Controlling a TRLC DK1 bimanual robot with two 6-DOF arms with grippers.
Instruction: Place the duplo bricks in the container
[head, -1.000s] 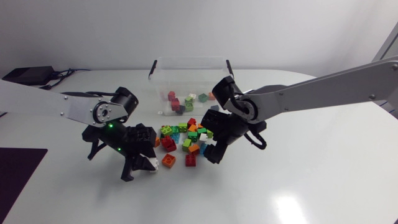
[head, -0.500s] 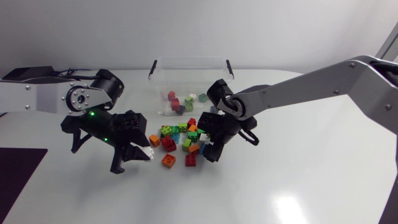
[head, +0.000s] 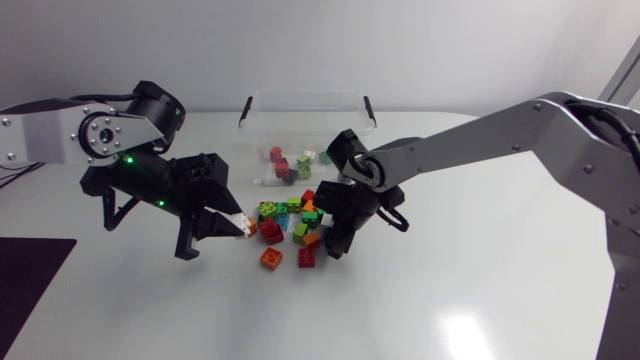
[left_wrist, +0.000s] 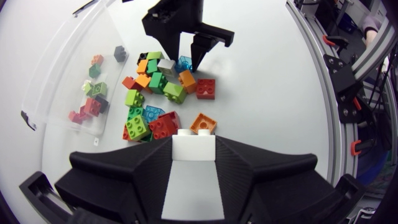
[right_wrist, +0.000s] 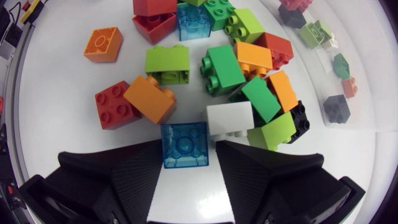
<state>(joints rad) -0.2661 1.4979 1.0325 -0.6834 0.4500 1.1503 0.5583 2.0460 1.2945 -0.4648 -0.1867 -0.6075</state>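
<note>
Your left pincer (left_wrist: 193, 144) is gripping a white brick (left_wrist: 193, 167) from both sides. The brick's long axis is running from finger to finger, and its two studs are pointing ahead, toward the pile of bricks (head: 293, 214) in the middle of the surface (head: 480, 300). In the head view this pincer (head: 238, 228) is sitting just left of the pile, with the white brick poking out at its tip.

Your right arm is coming in across the surface, and its pincer (right_wrist: 186, 152) is pointing down at the near right edge of the pile. Its fingers are narrowly parted and straddling a clear blue brick (right_wrist: 185, 144). That brick is square and lying flat on the surface. One finger is looking close against it, while a thin gap is showing at the other. A white brick and an orange one are lying just ahead of it.

An orange brick (head: 271, 258) and a red brick (head: 307, 257) are lying a little apart on the near side of the pile.

The clear container (head: 305, 98) is standing behind the pile, its long axis running across the surface. Several bricks are already lying inside it: red, green, white and dark ones.
</note>
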